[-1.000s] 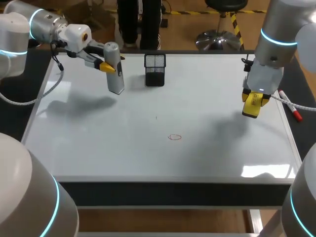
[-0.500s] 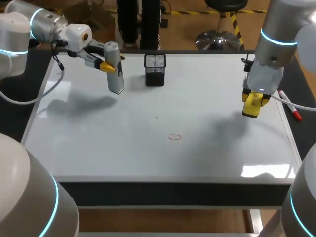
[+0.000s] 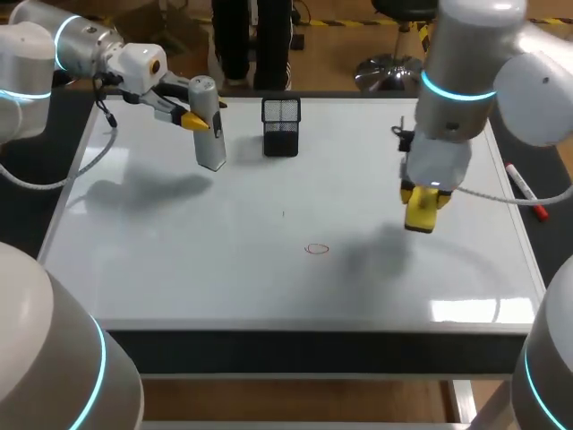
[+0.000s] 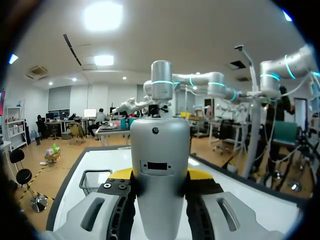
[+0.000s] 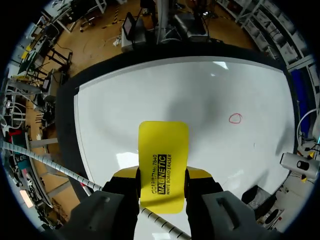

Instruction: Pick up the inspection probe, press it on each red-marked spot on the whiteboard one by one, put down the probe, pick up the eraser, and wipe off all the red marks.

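Clamping eraser [image 3: 421,213] in right jaws, probe [image 3: 209,134] in left jaws; risking a half-wiped red mark [image 3: 317,249] if lowered off-centre or tilted.

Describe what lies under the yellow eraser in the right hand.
Only bare whiteboard and a faint shadow show below the eraser in the right hand. The red mark lies off to one side. In the wrist view the eraser covers the patch behind it.

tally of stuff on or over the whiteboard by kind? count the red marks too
probe: 1
eraser: 1
mesh cup: 1
marker: 1
red mark: 1
Total: 5
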Robot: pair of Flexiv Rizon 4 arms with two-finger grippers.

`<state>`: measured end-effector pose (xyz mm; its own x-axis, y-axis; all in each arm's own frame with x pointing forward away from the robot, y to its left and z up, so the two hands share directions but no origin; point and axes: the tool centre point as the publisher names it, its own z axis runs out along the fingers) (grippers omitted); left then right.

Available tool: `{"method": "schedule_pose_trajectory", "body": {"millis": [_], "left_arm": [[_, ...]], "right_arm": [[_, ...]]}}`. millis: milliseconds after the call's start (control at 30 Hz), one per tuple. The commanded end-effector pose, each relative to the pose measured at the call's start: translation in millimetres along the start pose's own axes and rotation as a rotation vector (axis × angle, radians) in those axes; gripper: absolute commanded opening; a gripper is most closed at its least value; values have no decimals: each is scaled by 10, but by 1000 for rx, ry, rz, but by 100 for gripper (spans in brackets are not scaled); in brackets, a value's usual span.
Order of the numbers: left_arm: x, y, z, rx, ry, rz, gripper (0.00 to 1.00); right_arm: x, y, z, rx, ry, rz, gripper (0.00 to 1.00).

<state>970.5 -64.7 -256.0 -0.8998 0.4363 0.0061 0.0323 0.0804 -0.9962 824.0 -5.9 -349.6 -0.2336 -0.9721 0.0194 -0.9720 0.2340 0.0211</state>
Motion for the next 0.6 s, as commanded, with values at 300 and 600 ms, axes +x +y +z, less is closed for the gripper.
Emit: {"method": "schedule_pose_trajectory", "body": {"millis": [300, 600], "left_arm": [[-3, -19, -12, -2, 4, -1, 0], [-3, -19, -12, -2, 4, -1, 0]], "right_arm": [[-735, 493, 120, 42, 37, -77, 0], [-1239, 576, 206, 56, 22, -138, 0]]}}
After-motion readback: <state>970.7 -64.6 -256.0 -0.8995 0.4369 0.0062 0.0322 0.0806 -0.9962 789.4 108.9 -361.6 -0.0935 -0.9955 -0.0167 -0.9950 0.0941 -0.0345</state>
